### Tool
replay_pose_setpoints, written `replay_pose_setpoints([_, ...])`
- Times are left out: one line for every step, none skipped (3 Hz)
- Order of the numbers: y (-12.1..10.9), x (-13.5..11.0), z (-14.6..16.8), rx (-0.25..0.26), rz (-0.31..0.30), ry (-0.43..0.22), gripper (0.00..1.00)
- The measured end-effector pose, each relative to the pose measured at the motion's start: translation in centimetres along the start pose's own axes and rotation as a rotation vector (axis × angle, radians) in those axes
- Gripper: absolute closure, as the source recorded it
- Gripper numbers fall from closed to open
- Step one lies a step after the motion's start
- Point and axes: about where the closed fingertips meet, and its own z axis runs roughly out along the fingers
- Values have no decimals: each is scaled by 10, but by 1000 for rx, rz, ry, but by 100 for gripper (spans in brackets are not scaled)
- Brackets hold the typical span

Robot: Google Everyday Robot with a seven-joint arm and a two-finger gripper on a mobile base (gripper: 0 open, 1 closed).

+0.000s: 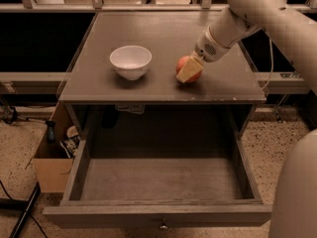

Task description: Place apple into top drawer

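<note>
Now apple against gripper (on cabinet top).

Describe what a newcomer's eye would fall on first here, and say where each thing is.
The pale arm reaching in from the upper right stands out first, its gripper down at the apple on the cabinet top, right of centre. Next comes the top drawer, pulled wide open below at the front. A white bowl sits left of the apple, apart from it.
</note>
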Motion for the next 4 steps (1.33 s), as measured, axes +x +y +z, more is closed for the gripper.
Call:
replay_pose_setpoints([0,0,0,0,0,0,100])
replay_pose_setpoints([0,0,0,0,0,0,100])
replay_pose_setpoints([6,1,-9,-31,-31,32,100])
replay_pose_setpoints([7,18,-35,-38,-38,46,100])
